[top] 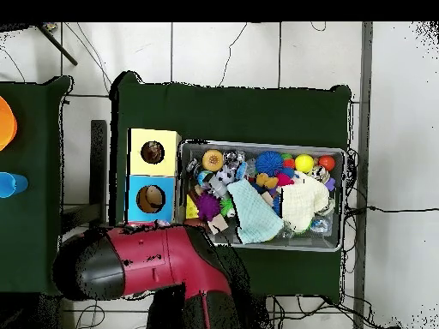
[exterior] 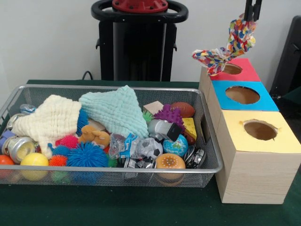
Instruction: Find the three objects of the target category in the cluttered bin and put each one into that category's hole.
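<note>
My gripper (exterior: 252,18) hangs at the top right of the front view, shut on a confetti-patterned cloth (exterior: 228,47). The cloth dangles over the hole of the red box (exterior: 249,71), its lower end close to the rim. A cream cloth (exterior: 51,117) and a mint cloth (exterior: 117,110) lie on top of the clutter in the wire bin (exterior: 94,170). From overhead the cream cloth (top: 300,204) and mint cloth (top: 255,214) show in the bin (top: 257,144). The red arm (top: 154,261) covers the gripper and the red box there.
A blue box (exterior: 269,101) and a yellow box (exterior: 282,141) stand in a row in front of the red one, right of the bin. The bin holds spiky balls (exterior: 87,155), a plush toy (exterior: 94,136), a globe ball (exterior: 176,146), a football (exterior: 183,109) and cans.
</note>
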`<action>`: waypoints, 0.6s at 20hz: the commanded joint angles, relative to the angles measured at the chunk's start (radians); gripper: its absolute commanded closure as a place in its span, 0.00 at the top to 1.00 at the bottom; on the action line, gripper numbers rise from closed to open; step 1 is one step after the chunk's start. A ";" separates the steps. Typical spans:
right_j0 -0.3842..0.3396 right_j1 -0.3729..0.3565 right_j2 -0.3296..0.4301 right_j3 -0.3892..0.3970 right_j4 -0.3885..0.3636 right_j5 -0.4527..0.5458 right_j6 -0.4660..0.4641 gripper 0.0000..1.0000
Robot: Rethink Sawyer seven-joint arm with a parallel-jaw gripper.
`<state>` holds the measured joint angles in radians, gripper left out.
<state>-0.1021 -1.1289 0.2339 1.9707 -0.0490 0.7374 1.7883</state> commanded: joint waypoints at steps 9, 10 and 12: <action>0.039 0.093 -0.061 -0.098 0.023 -0.060 0.228 0.00; 0.042 0.097 -0.062 -0.102 0.022 -0.066 0.227 0.00; 0.051 0.101 -0.068 -0.108 0.022 -0.074 0.233 0.00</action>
<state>-0.0603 -1.0768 0.1954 1.9291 -0.0482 0.7250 1.7883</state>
